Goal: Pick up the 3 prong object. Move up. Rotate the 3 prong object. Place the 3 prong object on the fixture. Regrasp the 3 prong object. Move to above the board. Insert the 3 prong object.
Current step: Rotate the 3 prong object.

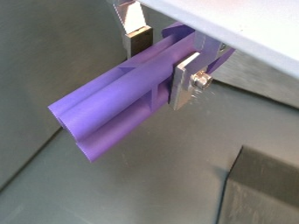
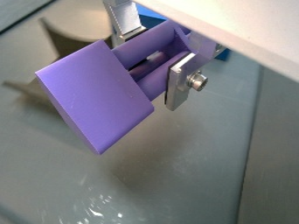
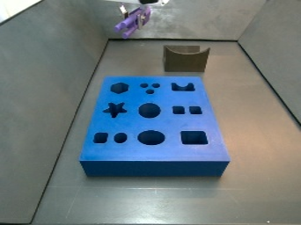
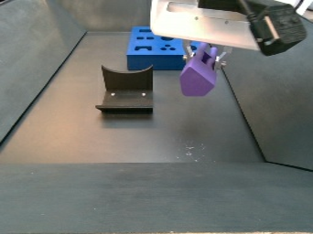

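Observation:
The purple 3 prong object [image 1: 117, 109] hangs in the air, clamped between my silver fingers. My gripper [image 1: 162, 59] is shut on it in both wrist views [image 2: 152, 59]. In a side view the gripper [image 3: 134, 16] holds the 3 prong object [image 3: 129, 24] high at the back left, well above the floor and left of the fixture [image 3: 185, 58]. From the other side, the 3 prong object [image 4: 199, 76] hangs under the gripper [image 4: 208, 53], to the right of the fixture [image 4: 124, 90] and in front of the blue board [image 4: 156, 47]. The board [image 3: 153, 125] lies flat with its shaped cutouts empty.
Grey walls enclose the work floor on all sides [image 3: 47, 79]. The fixture's dark corner [image 1: 263, 188] shows below the held piece in a wrist view. The floor seam runs under the piece [image 1: 30, 166].

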